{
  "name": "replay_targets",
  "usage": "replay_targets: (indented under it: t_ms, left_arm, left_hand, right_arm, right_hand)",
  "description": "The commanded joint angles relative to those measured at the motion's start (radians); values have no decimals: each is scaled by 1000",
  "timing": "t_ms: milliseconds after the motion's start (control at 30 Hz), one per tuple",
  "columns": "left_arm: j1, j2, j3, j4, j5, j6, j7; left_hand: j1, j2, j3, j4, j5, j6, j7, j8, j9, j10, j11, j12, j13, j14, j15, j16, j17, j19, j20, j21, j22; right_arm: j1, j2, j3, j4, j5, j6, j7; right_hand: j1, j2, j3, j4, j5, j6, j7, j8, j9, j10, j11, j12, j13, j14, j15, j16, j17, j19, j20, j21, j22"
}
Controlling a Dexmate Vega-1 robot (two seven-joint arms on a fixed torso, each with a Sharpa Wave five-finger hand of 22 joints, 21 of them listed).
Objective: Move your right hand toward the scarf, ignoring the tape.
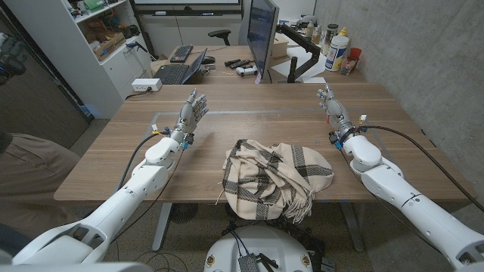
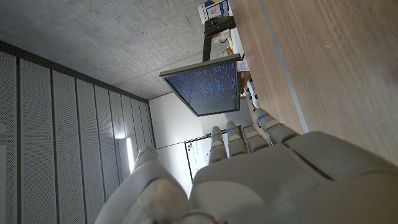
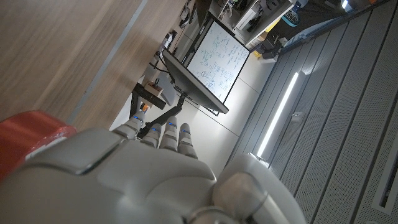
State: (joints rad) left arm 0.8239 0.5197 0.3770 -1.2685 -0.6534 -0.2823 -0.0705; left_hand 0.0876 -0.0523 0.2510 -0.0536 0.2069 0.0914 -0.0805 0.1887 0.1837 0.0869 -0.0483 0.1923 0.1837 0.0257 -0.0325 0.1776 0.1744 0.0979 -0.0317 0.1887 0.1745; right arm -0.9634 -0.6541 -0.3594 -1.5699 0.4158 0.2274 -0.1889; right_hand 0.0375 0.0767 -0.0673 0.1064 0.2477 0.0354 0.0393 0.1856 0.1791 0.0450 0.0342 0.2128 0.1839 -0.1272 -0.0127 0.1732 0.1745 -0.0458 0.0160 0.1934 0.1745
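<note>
wooden table (image 1: pixel 113 162) under plaid scarf (image 1: pixel 271 178), monitor (image 1: pixel 261 34) and perhaps bottles (image 1: pixel 338 50) behind

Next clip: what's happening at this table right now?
Nothing is being handled yet. A cream and dark plaid fringed scarf lies bunched at the near middle of the wooden table. The robot's right hand is raised over the table, off to the scarf's right and well clear of it, fingers apart, holding nothing. The left hand is likewise open and empty on the other side.
</note>
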Motion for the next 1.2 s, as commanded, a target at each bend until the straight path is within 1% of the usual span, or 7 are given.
replay_targets:
  t_ms: [33, 300, 500, 700, 1000, 1200]
  left_arm:
    - [-9, 1, 0, 8, 0, -6, -13]
    - [-8, 1, 1, 7, 1, -2, -10]
    - [-7, 1, 3, 3, 4, -1, -7]
    - [-7, 0, 6, 1, 7, -1, -7]
    - [-3, 15, 12, -17, 13, 16, -10]
    - [-5, 13, 15, -15, 17, 11, -13]
  left_hand:
    - [7, 5, 3, -6, 3, 6, 0, 6, 2, 0, 1, 6, 3, -7, -57, 5, 3, 3, 0, 4, 2]
    - [7, 6, 3, -6, 3, 6, 0, 6, 2, -1, 0, 6, 3, -9, -57, 5, 3, 2, 0, 4, 2]
    - [7, 7, 3, -7, 3, 6, 1, 6, 2, -2, -1, 6, 3, -11, -56, 4, 4, 2, -1, 4, 2]
    - [7, 8, 3, -8, 2, 7, 2, 6, 2, -1, 2, 6, 3, -12, -57, 4, 4, 2, -1, 4, 2]
    - [8, 9, 4, -10, 2, -1, 5, 3, 2, -15, 6, 2, 3, -22, -51, 2, 3, -6, -6, 2, 2]
    - [9, 9, 4, -11, 2, -3, 5, 3, 2, -17, 5, 2, 3, -23, -51, 2, 3, -6, -6, 2, 2]
  right_arm:
    - [-33, -57, 12, -91, -79, -50, -47]
    - [-50, -82, 13, -132, -117, -66, -52]
    - [-71, -89, 22, -161, -121, -52, -49]
    - [-91, -103, 26, -201, -145, -68, -58]
    - [-129, -127, 40, -265, -187, -66, -68]
    - [-147, -137, 46, -295, -222, -88, -84]
  right_hand:
    - [-2, 15, -4, 5, 5, 4, -6, 3, 3, -2, 0, -3, 2, -7, 3, 1, 3, -6, -2, -5, 5]
    - [-1, 15, -4, 4, 6, -4, -11, 0, 3, -15, 2, -7, 2, -20, 1, 0, 3, -18, 1, -7, 5]
    - [0, 15, -3, 4, 6, -6, -12, 0, 3, -21, 2, -9, 2, -25, 0, -1, 3, -21, 0, -7, 5]
    - [0, 16, -3, 3, 6, -7, -12, 0, 3, -22, 2, -9, 2, -28, 1, 0, 3, -24, 0, -7, 5]
    - [1, 17, -2, 3, 7, -7, -12, 0, 3, -25, 2, -9, 2, -32, 2, 1, 3, -27, 0, -7, 5]
    - [2, 18, -1, 3, 7, -4, -11, 2, 3, -27, 3, -9, 2, -33, 2, 1, 3, -27, -1, -6, 5]
